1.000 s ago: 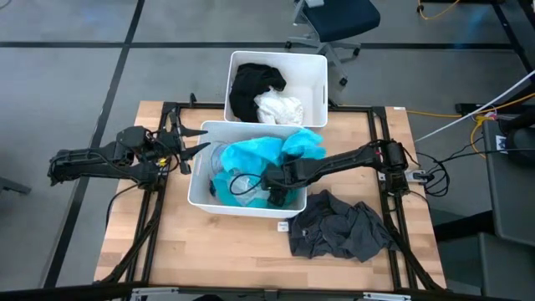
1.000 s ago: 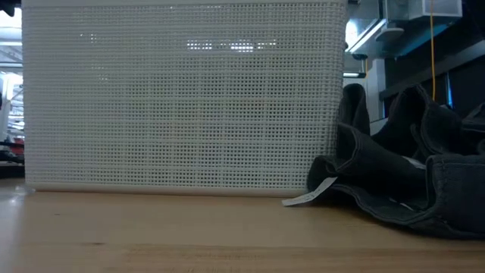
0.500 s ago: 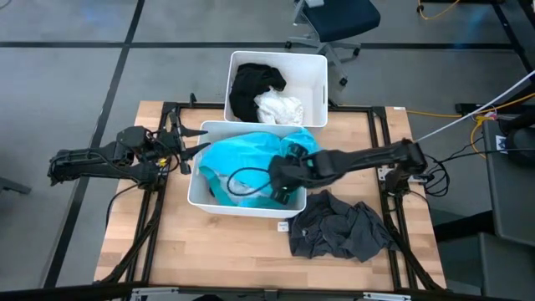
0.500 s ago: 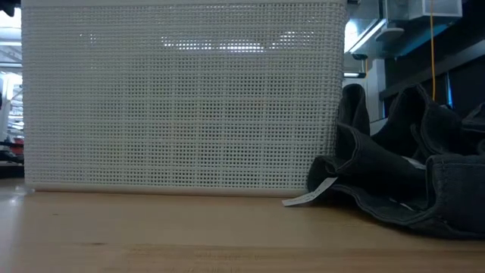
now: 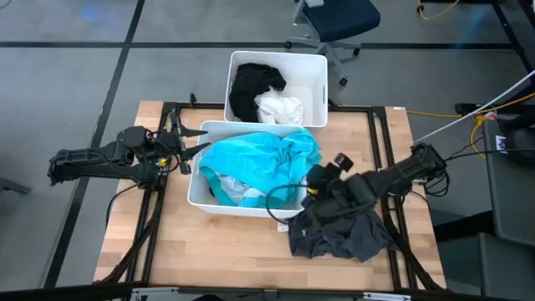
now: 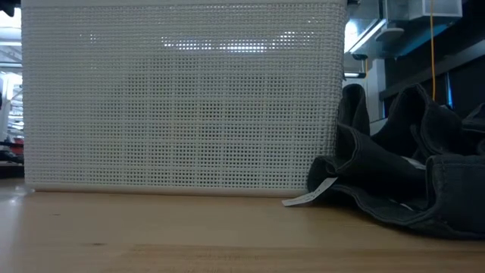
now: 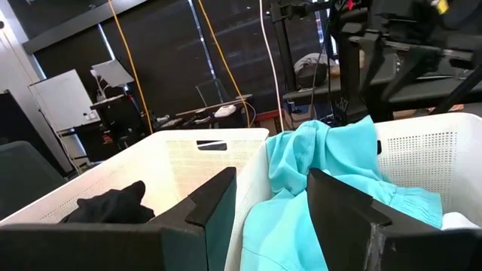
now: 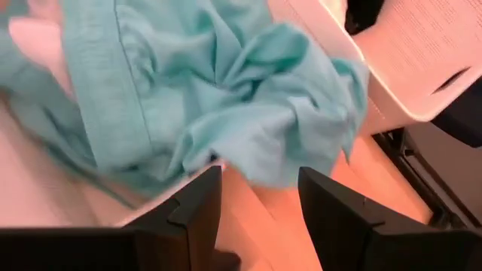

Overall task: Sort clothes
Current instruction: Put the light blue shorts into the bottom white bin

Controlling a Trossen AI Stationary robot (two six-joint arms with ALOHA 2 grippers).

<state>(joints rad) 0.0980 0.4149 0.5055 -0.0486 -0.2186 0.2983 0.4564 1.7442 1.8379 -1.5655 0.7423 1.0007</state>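
A teal garment (image 5: 259,159) lies spread in the near white bin (image 5: 194,194), over a white garment (image 5: 242,194); it also shows in the right wrist view (image 8: 196,90). A dark grey garment (image 5: 343,230) lies crumpled on the table right of that bin, and shows in the low view (image 6: 402,182). My right gripper (image 5: 311,186) is open and empty by the near bin's right wall, above the grey garment's far edge; its fingers (image 8: 260,188) hold nothing. My left gripper (image 5: 196,148) is open and empty at the bin's left rim (image 7: 271,188).
The far white bin (image 5: 318,71) holds a black garment (image 5: 255,88) and a white one (image 5: 278,109). A black frame (image 5: 380,134) runs along both table sides. Bare wood (image 5: 217,251) lies near the front edge. The near bin's mesh wall (image 6: 182,98) fills the low view.
My right gripper has come out of the near bin, going toward the table's right edge. It now stands beside the bin over the grey garment. The teal garment, bunched by the arm before, now lies spread across the bin's contents.
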